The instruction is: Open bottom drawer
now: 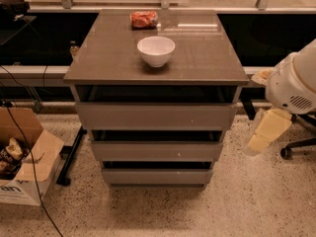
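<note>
The bottom drawer (157,176), a flat grey-brown handleless front, is sitting lowest of three on the cabinet, just above the speckled terrazzo floor (197,211). It is looking the narrowest and shortest of the stack, and a dark slot is running along its upper edge. Directly above it the mid-sized grey drawer front (157,151) is sitting, and above that the widest, tallest grey drawer front (156,116), each with a similar dark gap over it. The glossy grey-brown cabinet top (197,58) is overhanging all three fronts on both sides.

Bare floor is stretching in front of the bottom drawer and away to its right. Over that floor the cream-coloured gripper (259,141) is hanging, well apart from the cabinet's right edge, a little above the height of the cabinet top, below the white rounded arm housing (296,83). It is standing wide open, and it is carrying nothing. A black chair caster (285,153) is resting just beyond it.

To the left, a black floor bar (70,154) is lying beside the cabinet, and an open cardboard box (29,174) is holding a dark snack packet (12,152).

On top, a round white bowl (156,50) is standing near the middle, and an orange snack bag (143,19) is lying behind it.
</note>
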